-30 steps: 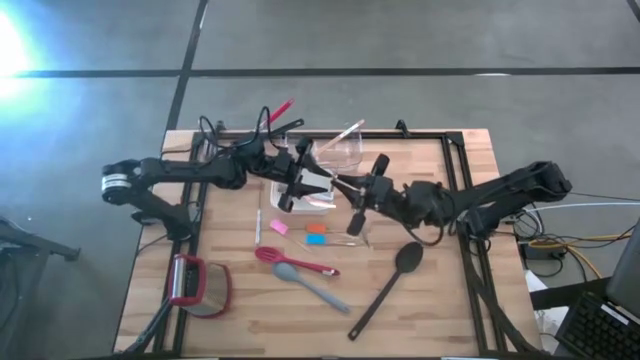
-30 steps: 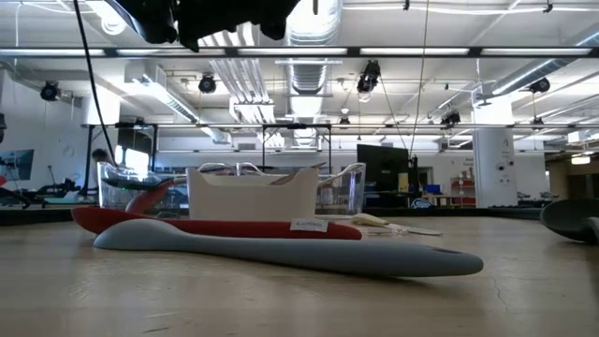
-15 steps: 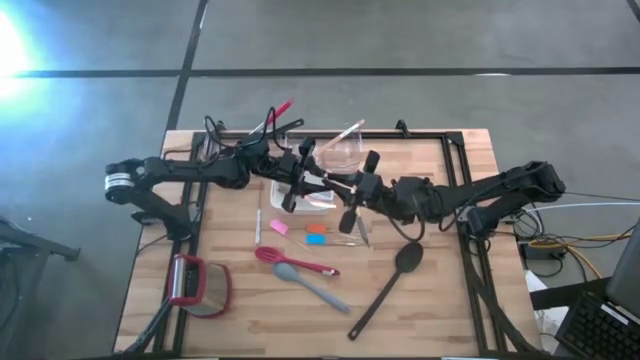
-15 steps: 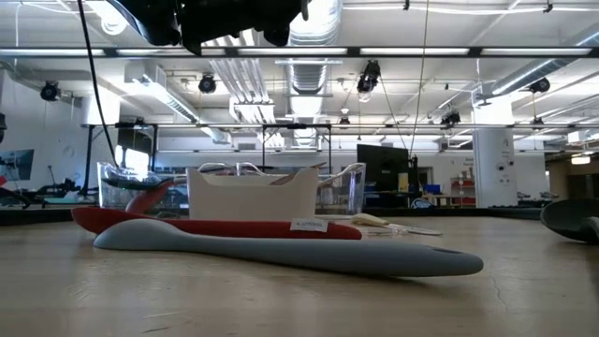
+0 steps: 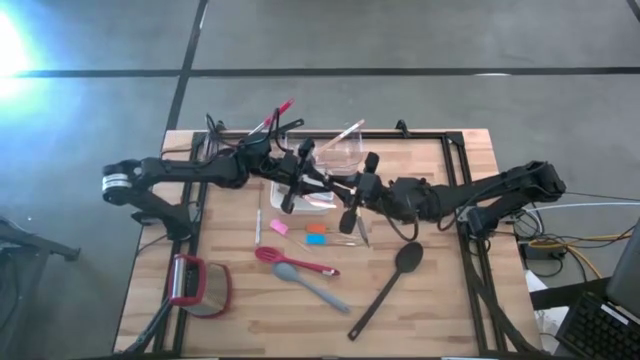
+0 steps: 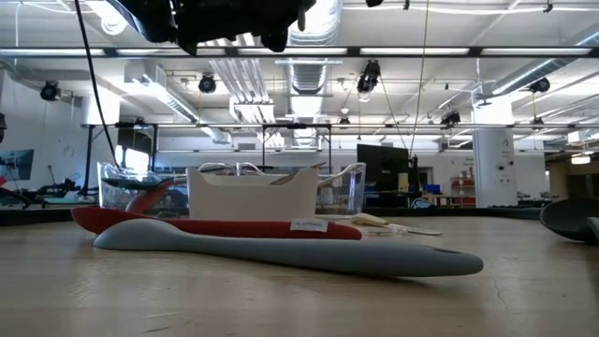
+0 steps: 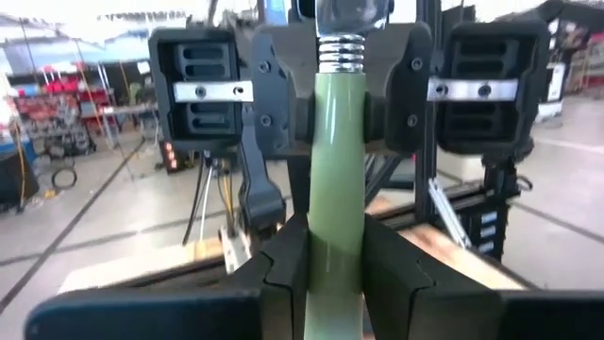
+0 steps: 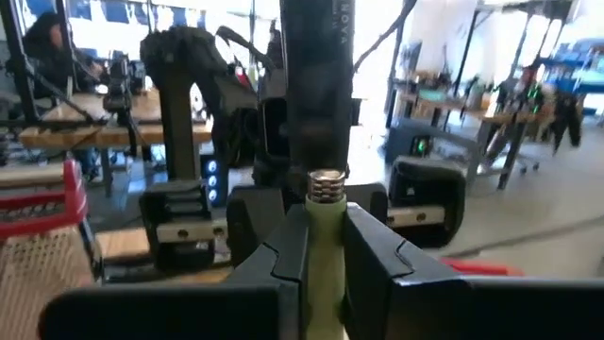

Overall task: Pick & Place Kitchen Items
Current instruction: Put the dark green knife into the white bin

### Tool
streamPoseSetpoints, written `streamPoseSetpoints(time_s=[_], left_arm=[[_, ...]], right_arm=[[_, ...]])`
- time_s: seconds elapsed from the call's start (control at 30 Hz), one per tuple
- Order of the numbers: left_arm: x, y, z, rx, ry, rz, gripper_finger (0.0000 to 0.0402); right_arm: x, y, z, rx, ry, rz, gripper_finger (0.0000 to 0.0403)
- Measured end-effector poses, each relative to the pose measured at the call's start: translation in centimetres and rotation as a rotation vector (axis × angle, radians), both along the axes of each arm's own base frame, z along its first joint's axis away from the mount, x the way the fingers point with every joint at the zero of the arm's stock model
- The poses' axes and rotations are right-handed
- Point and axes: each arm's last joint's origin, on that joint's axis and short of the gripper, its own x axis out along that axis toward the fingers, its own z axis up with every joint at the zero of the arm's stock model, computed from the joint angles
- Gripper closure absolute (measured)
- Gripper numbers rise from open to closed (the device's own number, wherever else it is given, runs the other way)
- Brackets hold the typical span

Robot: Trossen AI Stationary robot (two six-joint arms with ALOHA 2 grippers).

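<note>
A utensil with a pale green handle (image 7: 338, 170) and a metal coil (image 8: 327, 185) at its top stands upright in the air over the white square dish (image 5: 300, 196). My left gripper (image 7: 335, 260) and my right gripper (image 8: 326, 241) face each other, both shut on it. On the table lie a black spoon (image 5: 390, 285), a red utensil (image 5: 296, 263), a grey-blue spatula (image 5: 312, 287) and small pink (image 5: 279, 227), orange (image 5: 315, 229) and blue (image 5: 316, 239) pieces. My left gripper pinches the green handle's lower part (image 7: 336, 236) between its two fingers. The fingers come level from the table's left and lie across the handle, which stands upright, clear of the table. My right gripper pinches the same handle just under the metal coil (image 8: 326, 212), above the left gripper's hold. Its fingers come level from the table's right, across the handle.
A clear plastic tub (image 5: 342, 152) stands behind the dish at the table's far side. A red-and-grey rounded gadget (image 5: 200, 286) lies near the front left corner. A black frame (image 5: 455, 170) runs along the table's right part. Bare wood shows at the front.
My right gripper has carried the green-handled utensil a little toward the table's left, up to my left gripper. My left gripper's fingers have drawn together on the handle and taken hold below the right gripper.
</note>
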Motion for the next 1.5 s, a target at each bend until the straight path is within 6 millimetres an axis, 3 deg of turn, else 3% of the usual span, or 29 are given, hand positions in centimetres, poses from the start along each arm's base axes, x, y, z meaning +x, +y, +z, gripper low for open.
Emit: streamPoseSetpoints(time_s=[0.27, 0.43, 0.53, 0.7, 1.03, 1.23, 1.5], left_arm=[[-2.6, 1.3, 0.1, 0.087, 0.141, 0.077, 0.0329], [-4.4, 3.3, -0.6, 0.133, 0.268, 0.164, 0.0329], [-5.2, 4.5, -2.4, 0.207, 0.403, 0.18, 0.0329], [-4.7, 5.5, -5.1, 0.333, 0.505, 0.134, 0.0329], [-4.6, 6.0, -9.4, 0.359, 0.719, 0.184, 0.0329], [-5.1, 5.7, -11.9, 0.361, 0.754, 0.16, 0.0329], [-4.8, 6.0, -13.6, 0.376, 0.792, 0.166, 0.0329]], right_arm=[[-2.4, 0.2, 1.8, 0.097, 0.152, 0.013, 0.0265], [-4.4, 0.3, 1.8, 0.17, 0.23, 0.007, 0.0234], [-5.7, 0.4, 1.9, 0.22, 0.252, 0.006, 0.023], [-7.3, 0.5, 1.3, 0.237, 0.311, -0.09, 0.0233], [-10.6, 0.9, 1.8, 0.208, 0.259, -0.217, 0.0253], [-11.2, 0.7, 1.6, 0.21, 0.249, -0.22, 0.0259], [-10.8, 0.8, 1.6, 0.212, 0.238, -0.225, 0.0255]])
